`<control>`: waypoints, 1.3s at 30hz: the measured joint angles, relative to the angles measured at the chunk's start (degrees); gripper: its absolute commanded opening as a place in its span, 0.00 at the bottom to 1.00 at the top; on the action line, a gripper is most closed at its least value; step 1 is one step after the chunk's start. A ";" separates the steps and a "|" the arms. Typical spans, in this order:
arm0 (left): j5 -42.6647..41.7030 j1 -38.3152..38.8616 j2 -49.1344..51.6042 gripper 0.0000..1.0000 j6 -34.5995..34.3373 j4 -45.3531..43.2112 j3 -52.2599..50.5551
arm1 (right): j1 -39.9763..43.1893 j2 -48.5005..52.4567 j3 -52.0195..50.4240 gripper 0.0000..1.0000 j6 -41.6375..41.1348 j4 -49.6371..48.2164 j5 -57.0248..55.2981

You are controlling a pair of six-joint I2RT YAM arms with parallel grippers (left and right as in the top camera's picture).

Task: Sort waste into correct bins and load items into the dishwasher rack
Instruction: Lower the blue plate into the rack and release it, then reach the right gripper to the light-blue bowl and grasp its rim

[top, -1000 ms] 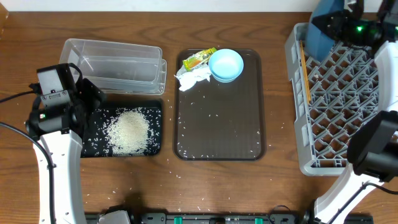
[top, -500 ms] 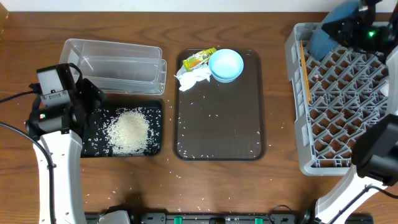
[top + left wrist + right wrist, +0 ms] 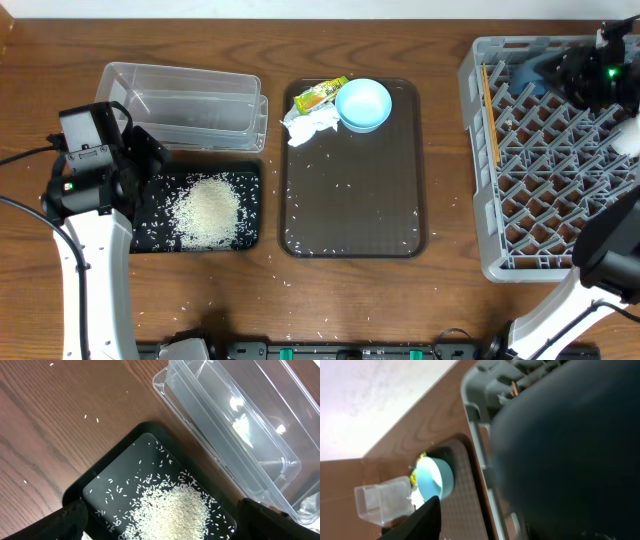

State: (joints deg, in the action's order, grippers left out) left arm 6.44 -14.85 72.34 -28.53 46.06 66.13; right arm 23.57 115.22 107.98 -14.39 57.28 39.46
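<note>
Overhead first: my left gripper [image 3: 143, 158] hangs at the left edge of the black tray [image 3: 249, 238], with the rice heap [image 3: 207, 210] lying in it and the clear tub [image 3: 185, 100] just behind. On the brown serving tray [image 3: 350, 210], the light blue bowl [image 3: 363, 104], the yellow-green wrapper [image 3: 320, 94] and the crumpled napkin [image 3: 312, 125] huddle at the far end. My right gripper [image 3: 588, 72] is over the far edge of the grey rack [image 3: 545, 180], the dark blue plate [image 3: 532, 72] is tilted there beside it, and the chopsticks [image 3: 490, 110] lie along the rack's left side. Left wrist now: only here do my two fingertips show, wide apart, holding nothing, with rice below; the tub's far end is cut off. Right wrist: the plate, blurred, swallows most of the view. One finger [image 3: 422, 520] shows, so I cannot tell whether I'm clamped on it.
</note>
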 measured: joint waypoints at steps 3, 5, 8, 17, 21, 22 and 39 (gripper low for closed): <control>0.00 0.00 0.00 0.98 0.00 -0.02 0.00 | 0.00 -2.43 -0.17 0.51 -0.24 3.08 -1.92; 0.00 0.00 0.00 0.98 0.00 0.00 0.00 | 0.00 -5.16 -0.17 0.53 -0.37 5.18 -3.15; 0.00 0.00 0.00 0.98 0.00 0.00 0.00 | 0.00 -9.09 -0.17 0.52 -0.48 7.43 -4.55; 0.00 0.00 0.00 0.98 0.00 -0.02 0.00 | -1.77 -15.98 -0.13 0.44 -3.78 1.75 -16.46; 0.00 0.00 0.00 0.98 0.00 0.00 0.00 | -3.17 -15.02 -0.13 0.45 -5.73 1.53 -21.79; 0.00 0.00 0.00 0.98 0.00 -0.02 0.00 | -3.54 -14.73 -0.13 0.46 -5.99 1.86 -22.45; 0.00 0.00 0.00 0.98 0.00 -0.02 0.00 | -32.20 -10.08 -0.20 0.99 3.26 -3.23 -22.03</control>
State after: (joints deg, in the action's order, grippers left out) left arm 6.44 -14.85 72.34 -28.53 46.04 66.13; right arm -8.62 105.14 107.79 -11.14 54.04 17.43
